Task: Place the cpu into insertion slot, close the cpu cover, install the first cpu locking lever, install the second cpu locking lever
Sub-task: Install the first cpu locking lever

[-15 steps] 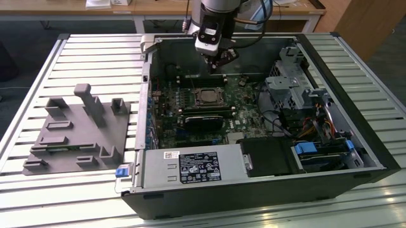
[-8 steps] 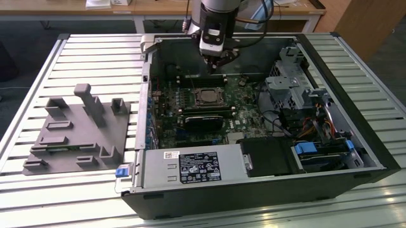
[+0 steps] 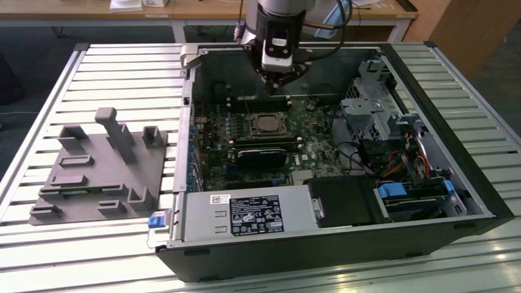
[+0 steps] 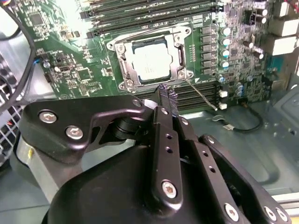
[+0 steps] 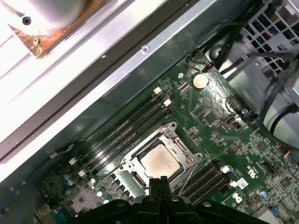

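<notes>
Second wrist view shows silvery cpu (image 4: 150,64) (square).

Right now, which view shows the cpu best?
Second wrist view: the cpu shows whole, unobstructed and nearly face-on. In the first wrist view the gripper overlaps one corner of it; the exterior view shows it from far off.

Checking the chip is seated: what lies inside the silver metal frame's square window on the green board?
The silvery-grey square cpu fills the window of the thin silver metal cpu cover. The cover overlaps the chip's edges, and the chip hides the black socket's pin field.
</notes>
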